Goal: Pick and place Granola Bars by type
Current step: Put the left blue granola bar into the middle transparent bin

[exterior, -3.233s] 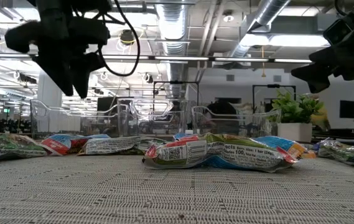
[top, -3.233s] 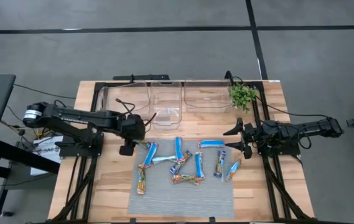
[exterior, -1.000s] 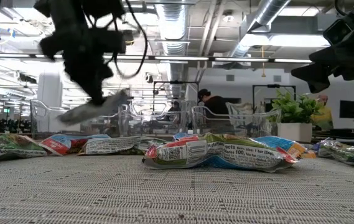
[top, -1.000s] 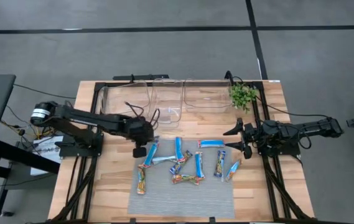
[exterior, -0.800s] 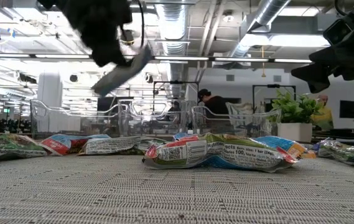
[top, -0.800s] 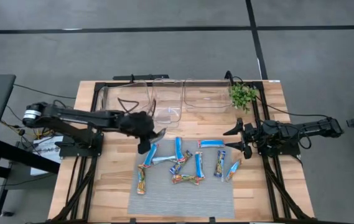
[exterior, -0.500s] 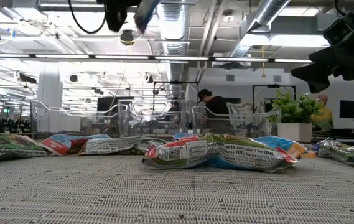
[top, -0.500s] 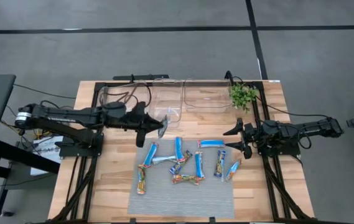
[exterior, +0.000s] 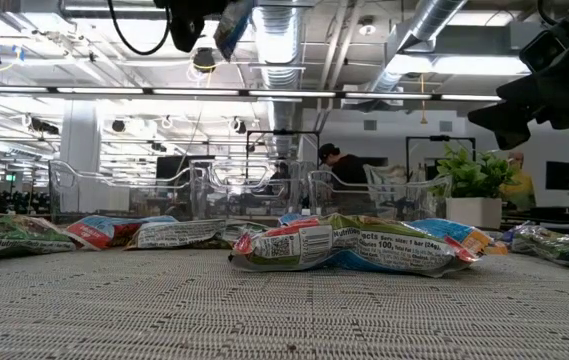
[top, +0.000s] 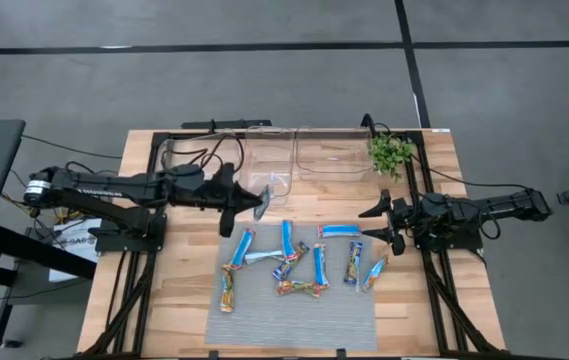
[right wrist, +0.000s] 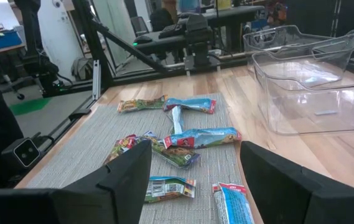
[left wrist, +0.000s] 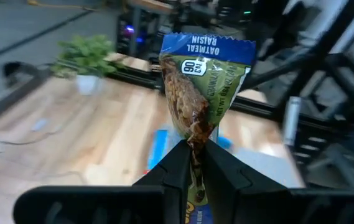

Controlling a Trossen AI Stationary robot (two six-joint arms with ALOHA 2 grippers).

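My left gripper point(top: 246, 203) hangs high over the wood between the mat and the clear bins, shut on a green-brown granola bar with a blue end point(left wrist: 203, 81). The low view shows this bar point(exterior: 234, 18) at the top edge. Several other granola bars point(top: 294, 262), blue and multicoloured, lie flat on the grey mat point(top: 294, 310). My right gripper point(top: 378, 222) waits open at the mat's right side, holding nothing, and its wrist view looks across the bars point(right wrist: 192, 137). My left gripper pinches the bar between its two fingers point(left wrist: 175, 168), at a narrow squeezed part near its middle point(left wrist: 195, 148). The fingers come nearly level from the table's left and point across the bar. The bar lies crosswise at the fingertips, sticking out on both sides, lifted clear of everything.
Three clear plastic bins point(top: 269, 165) stand in a row along the far edge. A small green plant point(top: 391, 152) sits at the far right corner. Black frame rails point(top: 134, 280) run down both sides of the table.
My left gripper has risen with the bar and moved from the mat's far left corner toward the far edge and the bins. It has tipped up from pointing down to nearly level, with the bar crosswise at its fingertips. It is moving now.
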